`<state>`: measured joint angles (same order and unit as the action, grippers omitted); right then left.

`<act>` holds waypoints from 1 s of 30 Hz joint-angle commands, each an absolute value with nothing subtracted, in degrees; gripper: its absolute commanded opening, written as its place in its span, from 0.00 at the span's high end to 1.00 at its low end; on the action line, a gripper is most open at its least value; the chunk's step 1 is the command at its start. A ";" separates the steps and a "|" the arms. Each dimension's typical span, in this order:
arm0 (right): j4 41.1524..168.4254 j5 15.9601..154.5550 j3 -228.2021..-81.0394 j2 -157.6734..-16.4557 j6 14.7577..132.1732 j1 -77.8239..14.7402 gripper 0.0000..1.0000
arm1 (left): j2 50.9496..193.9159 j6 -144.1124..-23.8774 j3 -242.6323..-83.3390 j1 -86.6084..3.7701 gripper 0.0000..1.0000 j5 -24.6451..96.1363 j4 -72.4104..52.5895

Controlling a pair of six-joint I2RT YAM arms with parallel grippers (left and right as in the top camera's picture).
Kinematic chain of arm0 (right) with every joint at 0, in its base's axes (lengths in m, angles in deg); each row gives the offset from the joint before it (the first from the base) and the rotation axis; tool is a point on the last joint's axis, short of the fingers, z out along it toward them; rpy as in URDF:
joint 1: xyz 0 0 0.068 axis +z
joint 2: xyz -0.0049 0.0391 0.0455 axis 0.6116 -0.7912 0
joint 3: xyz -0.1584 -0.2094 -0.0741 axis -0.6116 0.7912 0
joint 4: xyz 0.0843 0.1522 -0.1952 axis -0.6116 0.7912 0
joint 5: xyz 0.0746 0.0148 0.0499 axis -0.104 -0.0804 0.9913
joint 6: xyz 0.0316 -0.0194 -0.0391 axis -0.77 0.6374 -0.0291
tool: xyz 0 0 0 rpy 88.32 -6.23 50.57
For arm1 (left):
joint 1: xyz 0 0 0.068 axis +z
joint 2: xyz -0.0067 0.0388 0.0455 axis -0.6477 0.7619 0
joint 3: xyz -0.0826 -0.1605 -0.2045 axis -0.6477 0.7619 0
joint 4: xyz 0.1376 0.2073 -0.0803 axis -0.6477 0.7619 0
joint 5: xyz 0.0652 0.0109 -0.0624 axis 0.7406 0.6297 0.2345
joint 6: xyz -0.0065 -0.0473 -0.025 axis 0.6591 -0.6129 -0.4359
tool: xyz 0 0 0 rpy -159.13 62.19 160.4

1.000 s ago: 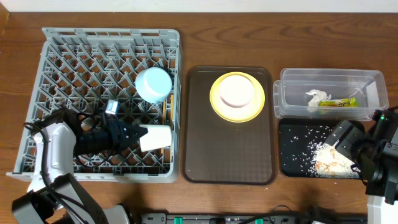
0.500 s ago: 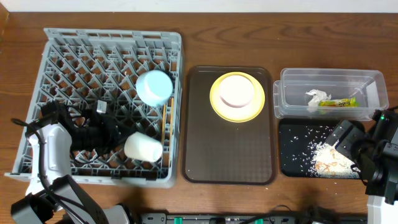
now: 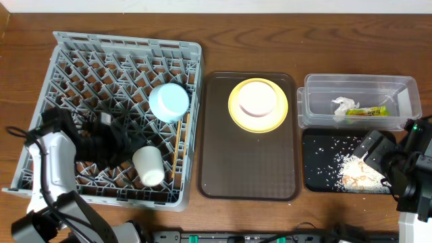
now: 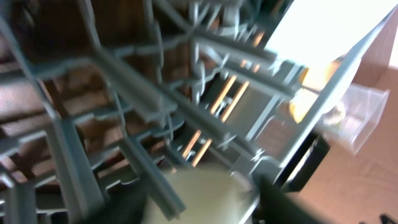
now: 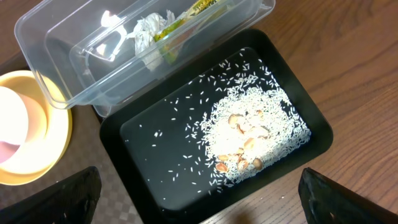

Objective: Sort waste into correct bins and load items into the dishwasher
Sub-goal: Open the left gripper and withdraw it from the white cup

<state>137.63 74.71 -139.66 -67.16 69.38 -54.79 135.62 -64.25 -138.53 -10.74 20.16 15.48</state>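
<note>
The grey dishwasher rack (image 3: 125, 37) holds a light blue bowl (image 3: 169, 101), a white cup (image 3: 148, 165) and chopsticks (image 3: 177, 142) by its right wall. My left gripper (image 3: 135, 156) is inside the rack, its fingers closed on either side of the cup (image 4: 205, 193). A pink bowl (image 3: 257, 98) sits on the yellow plate (image 3: 236, 111). The clear tub (image 3: 398, 88) holds the napkin (image 3: 342, 106) and wrapper (image 3: 368, 112). Rice (image 5: 255, 130) lies in the black tray (image 5: 155, 162). Over that tray's near edge my right gripper (image 5: 202, 205) hangs open and empty.
The plate rests on a brown serving tray (image 3: 250, 162) between the rack and the bins. The rack sits skewed on the wooden table (image 3: 270, 40), its right wall close to the brown tray. The left wrist view is blurred lattice (image 4: 124, 68).
The left gripper still holds the cup, which went from lying sideways in the jaws to tilting down into the rack. The rack has swung slightly. The right arm is still.
</note>
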 commanded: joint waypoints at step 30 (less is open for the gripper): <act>137.67 74.45 -140.32 -66.88 68.96 -54.94 0.01 | 117.15 -79.42 -143.55 -50.00 0.92 51.40 2.12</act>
